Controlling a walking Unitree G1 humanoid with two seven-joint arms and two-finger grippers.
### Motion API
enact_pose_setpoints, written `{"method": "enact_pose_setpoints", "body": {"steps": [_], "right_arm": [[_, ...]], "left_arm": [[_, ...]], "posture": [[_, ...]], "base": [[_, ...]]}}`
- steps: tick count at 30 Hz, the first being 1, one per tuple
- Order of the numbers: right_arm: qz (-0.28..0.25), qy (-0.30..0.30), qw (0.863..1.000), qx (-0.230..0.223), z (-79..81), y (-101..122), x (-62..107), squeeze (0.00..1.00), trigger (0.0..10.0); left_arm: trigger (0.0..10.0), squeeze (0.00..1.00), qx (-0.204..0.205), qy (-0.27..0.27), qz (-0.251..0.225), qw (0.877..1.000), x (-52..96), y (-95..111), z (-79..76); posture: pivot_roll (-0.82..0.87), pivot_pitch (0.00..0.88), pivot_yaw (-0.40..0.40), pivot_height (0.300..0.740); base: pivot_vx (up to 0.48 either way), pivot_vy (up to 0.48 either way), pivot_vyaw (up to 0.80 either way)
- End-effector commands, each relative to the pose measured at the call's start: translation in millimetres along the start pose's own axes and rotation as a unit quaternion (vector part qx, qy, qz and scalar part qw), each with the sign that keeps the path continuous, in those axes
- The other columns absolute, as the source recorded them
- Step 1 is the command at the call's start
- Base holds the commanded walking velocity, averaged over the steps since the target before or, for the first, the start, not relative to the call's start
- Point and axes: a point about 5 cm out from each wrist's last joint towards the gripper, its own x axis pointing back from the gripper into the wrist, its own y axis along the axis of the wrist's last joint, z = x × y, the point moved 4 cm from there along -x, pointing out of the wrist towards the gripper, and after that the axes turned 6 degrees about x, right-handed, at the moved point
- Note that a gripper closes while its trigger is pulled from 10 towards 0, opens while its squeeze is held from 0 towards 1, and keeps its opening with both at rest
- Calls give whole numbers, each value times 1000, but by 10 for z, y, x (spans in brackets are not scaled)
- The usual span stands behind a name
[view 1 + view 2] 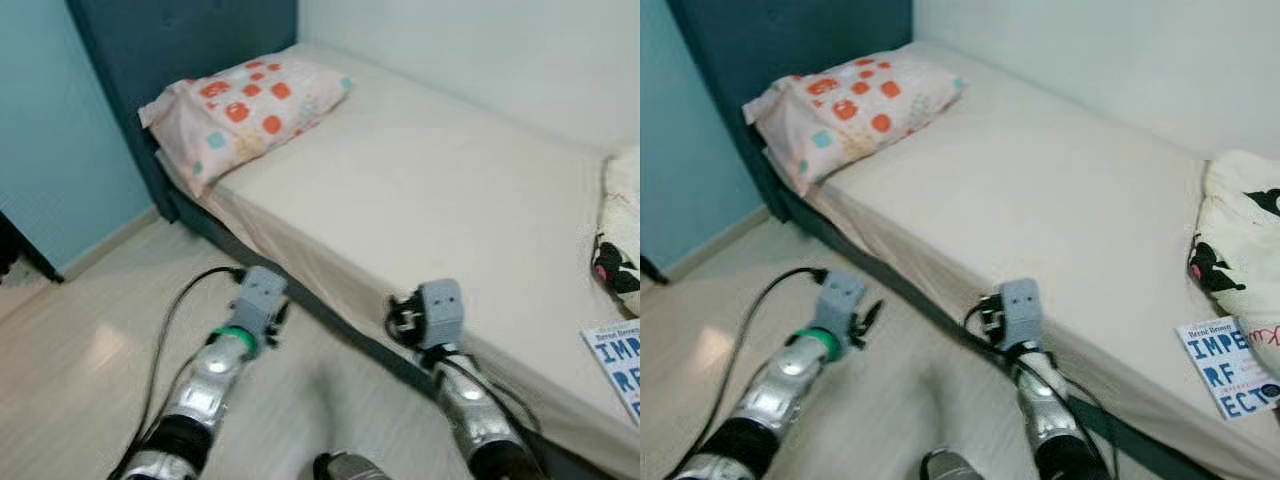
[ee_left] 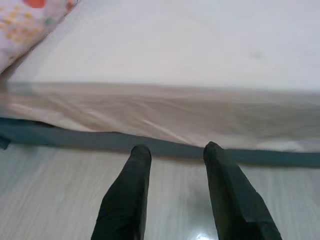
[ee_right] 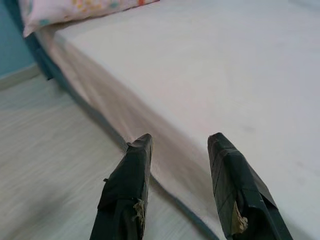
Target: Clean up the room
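Observation:
A bed (image 1: 420, 190) with a cream sheet stands before me, with a pillow (image 1: 245, 110) patterned in orange spots at its head. A book (image 1: 1230, 365) with blue letters lies on the mattress at the right, beside a crumpled white cloth with black and pink marks (image 1: 1240, 250). My left gripper (image 2: 172, 152) is open over the floor, pointing at the bed's side. My right gripper (image 3: 180, 142) is open at the mattress edge. Both hold nothing.
A dark blue headboard (image 1: 180, 40) rises behind the pillow against a light blue wall (image 1: 50, 130). Pale wooden floor (image 1: 90, 350) runs along the bed's left side. A dark bed frame (image 2: 60, 137) shows under the sheet. A black cable (image 1: 165, 320) trails from my left arm.

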Motion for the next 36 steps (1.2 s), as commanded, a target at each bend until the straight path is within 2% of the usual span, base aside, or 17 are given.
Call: {"method": "enact_pose_setpoints", "body": {"steps": [1, 21, 30, 36], "right_arm": [[12, -3, 1000, -6, 1, -77, 44, 0, 10000], [7, -5, 1000, -6, -10, -53, 34, 0, 10000], [4, -6, 1000, -6, -17, -31, 25, 0, 10000], [3, -5, 1000, -6, -11, -27, 22, 0, 10000]], "left_arm": [[10000, 0, 2, 0, 19, 1000, 28, -112, 0], [10000, 0, -2, -7, 7, 1000, 16, -63, -35], [10000, 0, 0, -31, -36, 999, 10, 116, -140], [10000, 0, 1, -32, -43, 999, 8, 147, -146]], "posture": [[-35, 12, 17, 740], [-38, 8, 20, 740], [-38, 6, 20, 740], [-38, 7, 20, 740]], "base": [[0, 0, -744], [0, 0, -749], [0, 0, -749], [0, 0, -748]]}}
